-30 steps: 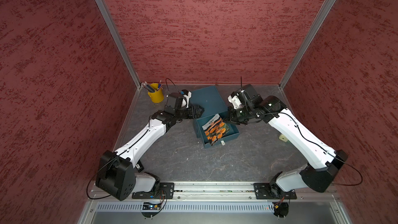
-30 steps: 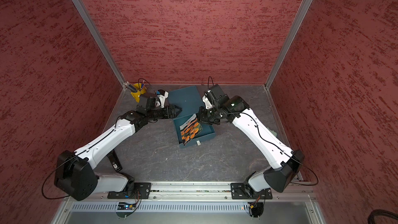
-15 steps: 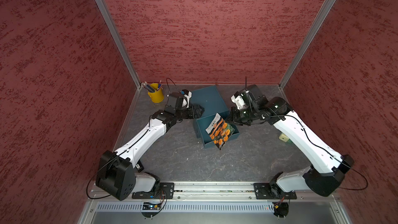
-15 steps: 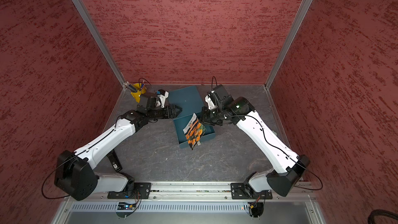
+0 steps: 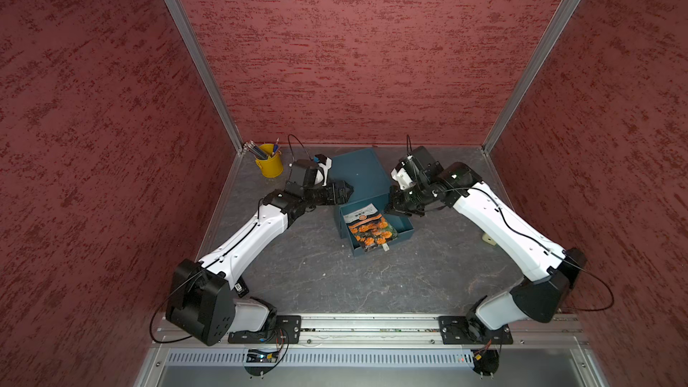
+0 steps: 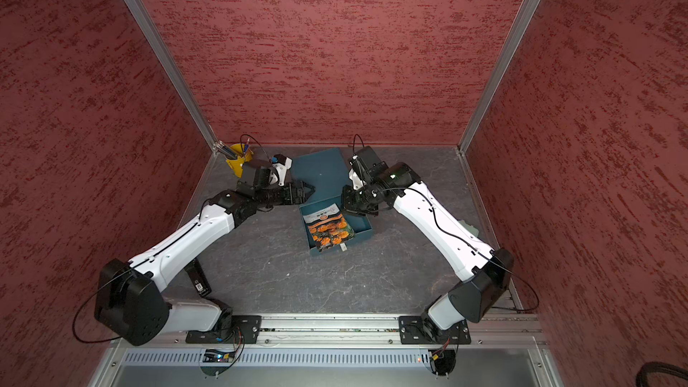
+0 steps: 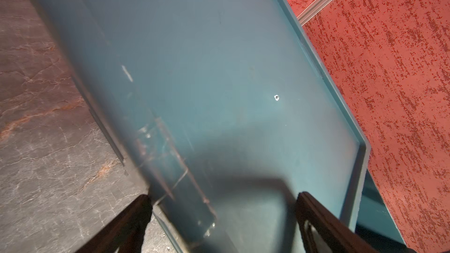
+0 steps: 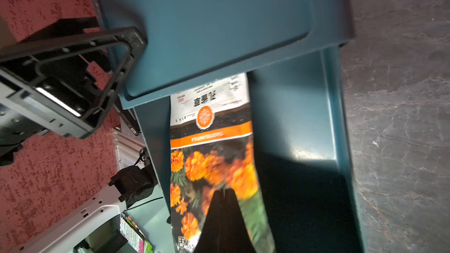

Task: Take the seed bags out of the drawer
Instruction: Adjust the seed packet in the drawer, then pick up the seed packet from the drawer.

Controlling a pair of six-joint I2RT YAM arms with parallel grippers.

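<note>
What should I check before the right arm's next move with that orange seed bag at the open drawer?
1. Right claw shut: ok.
2. Orange seed bag truly pinched: cannot tell. The claw tips overlap it in the right wrist view, but no grip shows.
3. Drawer pulled open: ok.
4. Bag clear of the drawer: not ok. It lies over the drawer, with its lower edge across the front wall.
5. Left claw open and out of the bag's way, beside the cabinet: ok. Whether it touches the cabinet: cannot tell.
6. More bags beneath this one: cannot tell.
</note>
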